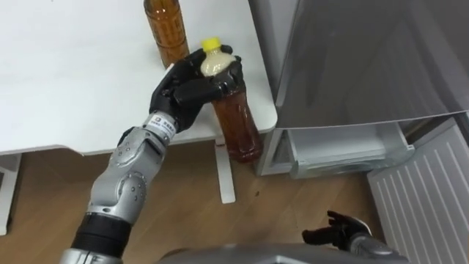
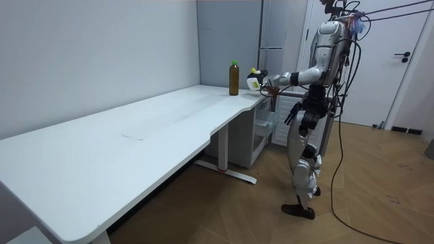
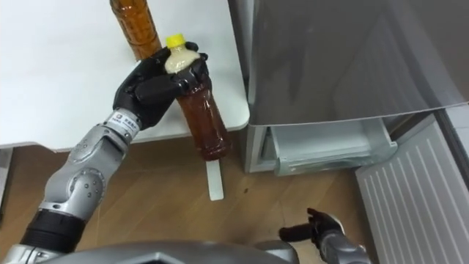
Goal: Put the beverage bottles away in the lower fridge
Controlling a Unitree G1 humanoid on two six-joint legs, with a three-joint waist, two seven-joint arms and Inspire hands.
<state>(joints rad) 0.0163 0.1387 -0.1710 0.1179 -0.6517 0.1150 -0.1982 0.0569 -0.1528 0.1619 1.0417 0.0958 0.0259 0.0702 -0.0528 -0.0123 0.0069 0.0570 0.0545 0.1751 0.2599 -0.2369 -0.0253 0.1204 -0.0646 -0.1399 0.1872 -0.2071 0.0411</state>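
The left hand (image 1: 187, 88) is closed round the upper part of a bottle (image 1: 236, 125) of brown drink. Its fingers wrap the neck and shoulder just under the yellow cap (image 1: 211, 44). The bottle hangs upright in the air past the corner of the white table (image 1: 73, 88), its base clear of the top and above the floor (image 1: 183, 198).

The bottle looks full, so it is probably fairly heavy for a grip this high, and the weight below the fingers could make it swing. The clear plastic is likely smooth and gives a little when squeezed. It would slip more readily than break. A hold lower down on the wider body would probably steady it for placing.

A second bottle (image 1: 165, 29) of a different, lighter brown drink stands upright on the table just behind the hand, not yet taken.

The right hand (image 1: 341, 231) hangs low by the robot's side, fingers loose and holding nothing.

To the robot's right stands the grey fridge (image 1: 366, 59), with a pale drawer (image 1: 344, 150) pulled out at its bottom and nothing visible in the part that shows. A white ribbed panel (image 1: 425, 198) lies beside it.

In the room view the robot stands upright at the table's far end, beside the fridge, on a wooden floor, with a white door (image 2: 400, 61) behind it.
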